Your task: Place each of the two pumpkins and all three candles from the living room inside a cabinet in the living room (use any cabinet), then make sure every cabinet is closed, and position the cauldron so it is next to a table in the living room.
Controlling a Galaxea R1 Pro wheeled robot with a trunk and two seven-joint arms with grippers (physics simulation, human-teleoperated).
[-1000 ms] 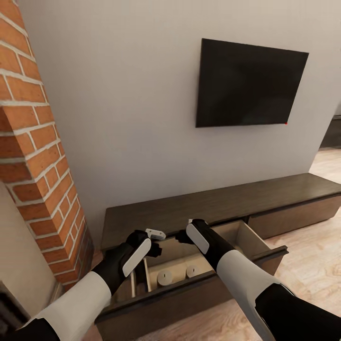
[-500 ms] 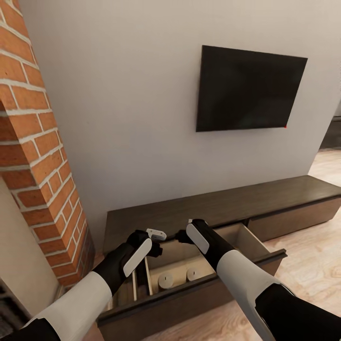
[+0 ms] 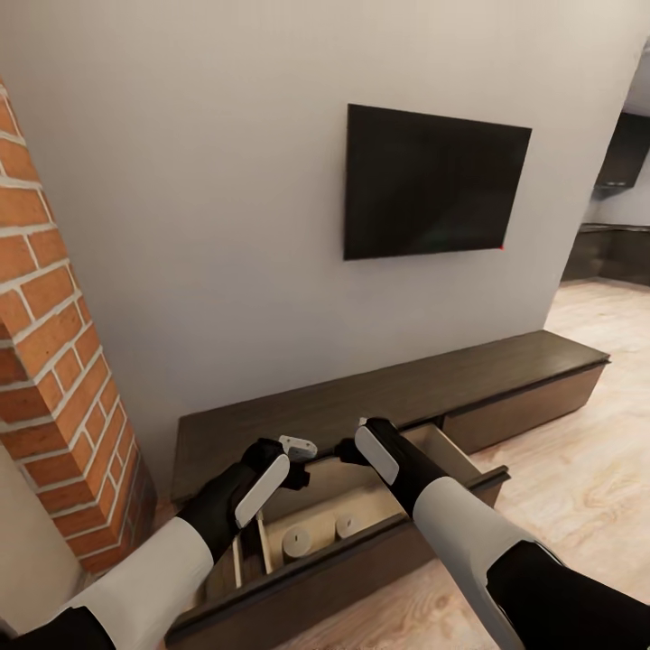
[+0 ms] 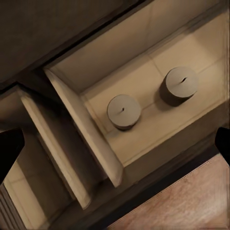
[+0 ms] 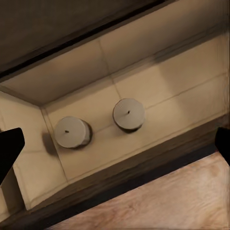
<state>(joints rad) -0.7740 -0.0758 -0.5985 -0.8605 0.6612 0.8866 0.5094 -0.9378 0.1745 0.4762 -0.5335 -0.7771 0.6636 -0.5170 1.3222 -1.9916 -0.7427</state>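
Head view: cabinet (image 3: pixel 388 397) against wall, one drawer (image 3: pixel 361 528) pulled out; two candles (image 3: pixel 296 542) stood near its front edge. Left pincer (image 3: pixel 293 462) and right pincer (image 3: pixel 348 449) held above it, both spread wide, empty. Risk judged: drawer left open, third candle and pumpkins forgotten.

Open cabinet (image 3: pixel 379 402) drawer (image 3: pixel 361 506) holds two candles (image 3: pixel 296 542).
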